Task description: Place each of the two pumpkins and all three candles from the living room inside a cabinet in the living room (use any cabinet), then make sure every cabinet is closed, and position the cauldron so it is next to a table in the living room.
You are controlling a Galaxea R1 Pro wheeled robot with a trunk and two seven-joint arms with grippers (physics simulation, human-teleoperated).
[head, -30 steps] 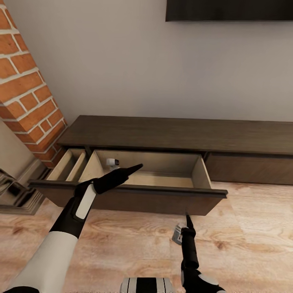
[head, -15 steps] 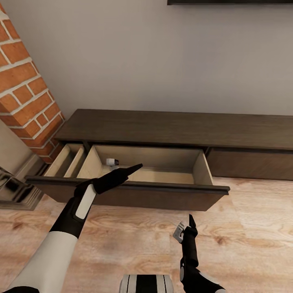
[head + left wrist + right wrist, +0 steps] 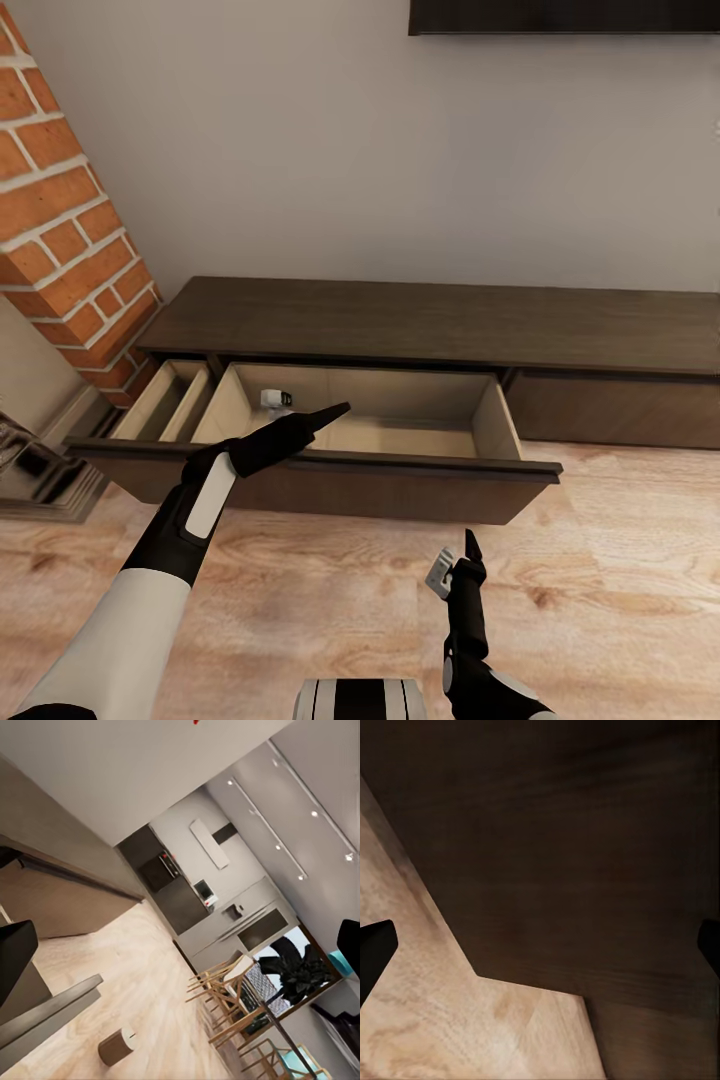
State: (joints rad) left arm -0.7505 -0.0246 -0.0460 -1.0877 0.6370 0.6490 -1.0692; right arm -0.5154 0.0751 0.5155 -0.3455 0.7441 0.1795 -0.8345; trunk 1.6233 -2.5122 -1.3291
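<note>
The cabinet [image 3: 440, 325] runs low and dark brown along the wall. Its wide drawer [image 3: 330, 485] is pulled out over the floor, showing a pale wood inside with a small white object at the back left. My left gripper [image 3: 338, 409] hovers open over the drawer's front edge. My right gripper [image 3: 467, 545] is open above the floor, just short of the drawer front [image 3: 570, 847]. One tan candle [image 3: 116, 1047] lies on the plank floor in the left wrist view, away from the cabinet [image 3: 52, 900]. The pumpkins, the cauldron and the table are out of view.
A red brick fireplace [image 3: 60, 230] stands at the left, with a glossy metal piece [image 3: 35, 470] at its foot. A black TV [image 3: 560, 15] hangs above the cabinet. The left wrist view reaches a distant grey kitchen [image 3: 172, 881] and wooden chairs [image 3: 225, 994].
The whole picture has shifted a little, so the camera has moved. Both arms hold almost the same pose, and the drawer stays pulled out.
</note>
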